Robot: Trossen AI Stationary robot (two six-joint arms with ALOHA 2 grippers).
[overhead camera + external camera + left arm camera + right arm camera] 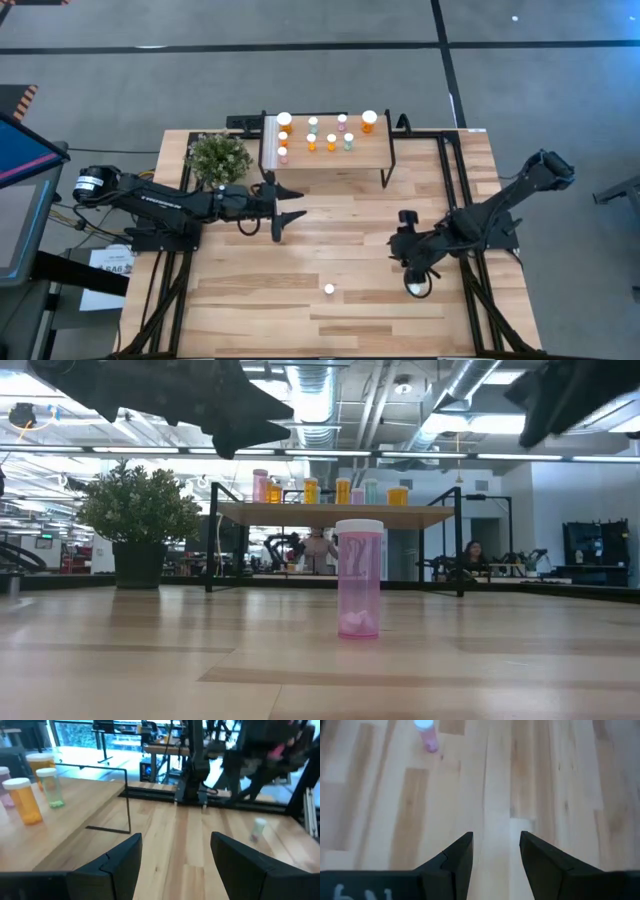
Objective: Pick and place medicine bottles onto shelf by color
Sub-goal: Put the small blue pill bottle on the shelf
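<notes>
One pink bottle (pixel 329 289) stands near the table's (pixel 250 300) front edge. My left gripper (pixel 283 207) and right gripper (pixel 411 262) both hover spread, empty.

Place: you worked in a large open robotics lab.
Ceiling: exposed ducts (pixel 318 395) and strip lights ran overhead.
Background: more workstations stood behind your table (pixel 150 660), with a seated person (pixel 472 555) beyond.
Floor: grey concrete.

Two bottles stand on the surface (pixel 250 300), well in front of the shelf (pixel 370 150). The other bottles (pixel 331 142) stand on the shelf. A potted plant (pixel 218 158) sits just left of the shelf.
</notes>
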